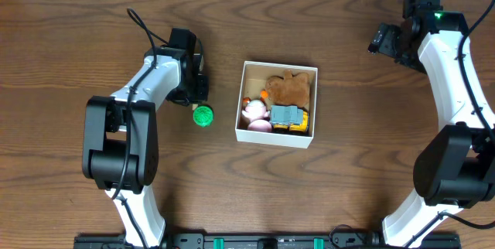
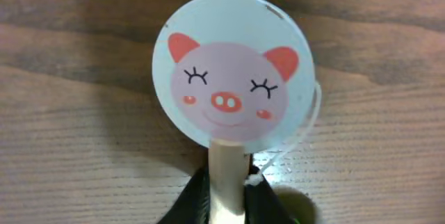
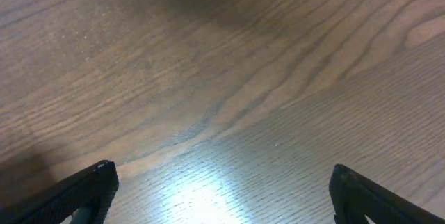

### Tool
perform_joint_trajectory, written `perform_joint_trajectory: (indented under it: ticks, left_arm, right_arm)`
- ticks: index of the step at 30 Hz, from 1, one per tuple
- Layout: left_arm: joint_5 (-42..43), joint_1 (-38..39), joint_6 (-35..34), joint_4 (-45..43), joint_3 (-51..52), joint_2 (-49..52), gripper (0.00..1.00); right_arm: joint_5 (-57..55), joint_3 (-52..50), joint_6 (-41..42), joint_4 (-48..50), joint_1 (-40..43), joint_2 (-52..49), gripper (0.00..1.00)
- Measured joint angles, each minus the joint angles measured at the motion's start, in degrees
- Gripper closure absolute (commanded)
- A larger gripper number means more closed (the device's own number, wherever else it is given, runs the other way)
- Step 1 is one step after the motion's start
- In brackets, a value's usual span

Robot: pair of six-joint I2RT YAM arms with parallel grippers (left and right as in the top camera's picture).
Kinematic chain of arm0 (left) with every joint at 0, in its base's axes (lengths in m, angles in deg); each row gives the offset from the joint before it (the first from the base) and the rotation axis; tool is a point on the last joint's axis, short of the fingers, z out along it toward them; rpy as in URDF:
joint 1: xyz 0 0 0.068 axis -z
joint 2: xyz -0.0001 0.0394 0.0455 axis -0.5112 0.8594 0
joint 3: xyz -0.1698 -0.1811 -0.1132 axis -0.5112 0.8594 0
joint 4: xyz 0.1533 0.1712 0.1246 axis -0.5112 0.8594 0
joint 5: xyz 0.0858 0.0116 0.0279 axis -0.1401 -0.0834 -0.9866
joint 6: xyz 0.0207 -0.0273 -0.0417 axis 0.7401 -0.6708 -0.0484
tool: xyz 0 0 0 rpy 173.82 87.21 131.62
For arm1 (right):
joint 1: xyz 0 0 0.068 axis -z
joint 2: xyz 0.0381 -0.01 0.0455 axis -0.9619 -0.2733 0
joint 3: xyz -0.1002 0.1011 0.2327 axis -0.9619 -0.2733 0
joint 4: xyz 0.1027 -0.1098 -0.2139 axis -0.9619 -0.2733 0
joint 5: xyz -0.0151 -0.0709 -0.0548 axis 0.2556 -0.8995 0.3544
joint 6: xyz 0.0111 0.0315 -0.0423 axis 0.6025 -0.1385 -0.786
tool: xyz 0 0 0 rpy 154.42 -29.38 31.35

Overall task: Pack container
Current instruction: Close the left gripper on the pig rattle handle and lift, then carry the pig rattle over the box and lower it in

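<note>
Container [image 1: 271, 136]: mid-table, sq white box w/ low walls, sits flat, a bit skewed to the table [image 1: 348, 202] edge. Brown cardboard shows inside between the contents.

Inside the box:
- brown plush [image 1: 292, 86] in the far-right part, against the far wall
- pink toy [image 1: 254, 114] at near-left, by the left wall
- grey-and-yellow vehicle [image 1: 288, 117] at near-right, touching the plush's near edge and just beside the pink toy
- small orange bit at the left wall, too small to ID

Green toy [image 1: 203, 115]: round, on bare wood left of the container and apart from it, just on the near side of the L arm's tip.

L gripper [image 2: 228, 200]: black fingers [image 2: 191, 206] clamped on the pale wooden stick of the pig paddle [image 2: 233, 78]. The paddle is a round pale-blue disc w/ a pink pig face, eyes shut, red ears. Disc points away from the wrist cam, wood grain behind it. Can't tell if the disc touches the table. Thin white string [image 2: 309, 123] runs along the disc's right edge down toward the stick. In overhead the paddle is hidden under the L arm, which lies left of the box.

R gripper [image 3: 222, 175]: fingers [image 3: 90, 189] spread wide, one at each lower corner of the wrist view, nothing between them, only wood w/ a glare patch. In overhead the R arm is at far right, well apart from the container.
</note>
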Motion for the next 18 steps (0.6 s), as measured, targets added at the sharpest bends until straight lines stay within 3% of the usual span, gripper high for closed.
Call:
perform_joint_trajectory:
  ticks: [18]
  left_arm:
    - [-0.1,0.2,0.2,0.7,-2.4,-4.2,0.94]
  right_arm:
    - [0.0,0.0,0.0,0.0,0.0,0.0,0.01]
